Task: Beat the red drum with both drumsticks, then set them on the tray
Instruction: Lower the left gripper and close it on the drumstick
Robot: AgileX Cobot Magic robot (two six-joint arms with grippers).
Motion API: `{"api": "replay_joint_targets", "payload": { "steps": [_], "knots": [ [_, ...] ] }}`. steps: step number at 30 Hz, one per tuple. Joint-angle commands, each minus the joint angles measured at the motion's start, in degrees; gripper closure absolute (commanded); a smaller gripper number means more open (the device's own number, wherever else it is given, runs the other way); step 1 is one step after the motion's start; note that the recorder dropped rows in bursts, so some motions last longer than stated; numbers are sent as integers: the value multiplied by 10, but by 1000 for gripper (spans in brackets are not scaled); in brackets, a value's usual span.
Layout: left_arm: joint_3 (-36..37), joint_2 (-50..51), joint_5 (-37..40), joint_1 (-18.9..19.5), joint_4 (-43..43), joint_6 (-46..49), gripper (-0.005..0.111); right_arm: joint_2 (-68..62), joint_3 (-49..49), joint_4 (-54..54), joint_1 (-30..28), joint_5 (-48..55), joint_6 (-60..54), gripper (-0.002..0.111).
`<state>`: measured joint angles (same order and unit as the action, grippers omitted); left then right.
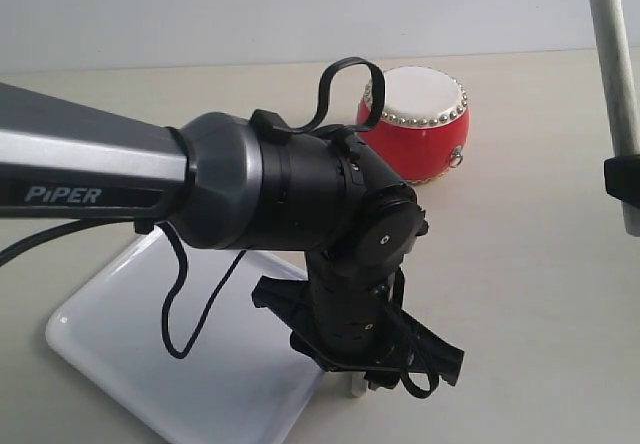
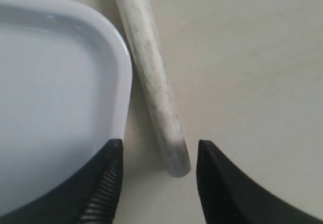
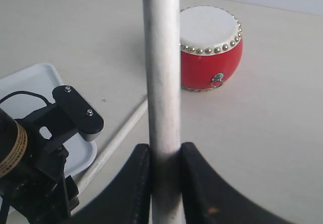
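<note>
Desk was matt beige and smooth, meeting a plain pale wall behind. Over it reached the left arm, a grey and black shell with "PiPER" lettering and looped black cables, bent down at the wrist.

Below the arm lay the tray, glossy white plastic, flat, with rounded corners and a low raised rim. The drum stood upright at the far side of the desk, well apart from the tray. It was barrel-shaped and glossy red, with a cream skin on top, a ring of gold studs and a small metal ring on its side.

The upright stick, pale round wood, was clamped between the black fingers of the right claw. The loose stick, slightly tapered and scuffed grey, lay flat on the desk just beside the tray's corner, outside the rim.

The left claw stood spread, its jaws on either side of that stick's end without touching it. One ribbed finger hung over the tray's rim.
</note>
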<state>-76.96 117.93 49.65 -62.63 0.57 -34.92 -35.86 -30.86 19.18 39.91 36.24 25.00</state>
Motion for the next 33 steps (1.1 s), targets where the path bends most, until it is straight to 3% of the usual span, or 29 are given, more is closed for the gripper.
{"api": "replay_joint_targets", "payload": {
  "steps": [1,14,33],
  "knots": [
    [-4,-2,7,-3,0,13,61,3,-4,4,1,-14,-4,108],
    [-42,-3,13,-3,5,17,61,3,-4,4,1,-21,-4,108],
    [-43,16,21,-3,36,17,61,3,-4,4,1,-24,-4,108]
  ]
}}
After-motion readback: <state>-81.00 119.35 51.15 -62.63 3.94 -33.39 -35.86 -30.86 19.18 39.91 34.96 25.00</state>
